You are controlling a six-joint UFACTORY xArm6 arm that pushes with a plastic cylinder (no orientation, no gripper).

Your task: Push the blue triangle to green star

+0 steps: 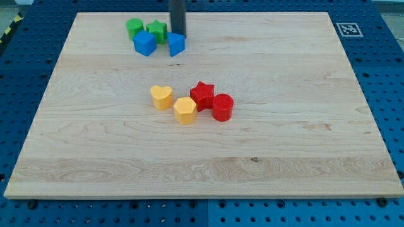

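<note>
The blue triangle (176, 44) sits near the view's top, just right of the green star (157, 30) and close to it. My tip (178, 34) comes down from the top edge and stands right behind the blue triangle, at its upper edge, to the right of the green star. A blue block (144, 43) lies below and left of the green star, and a green round block (134, 28) lies to the star's left.
Near the board's middle lie a yellow heart (161, 97), a yellow hexagon-like block (185, 110), a red star (202, 94) and a red cylinder (222, 106). The wooden board (284, 126) rests on a blue pegboard table.
</note>
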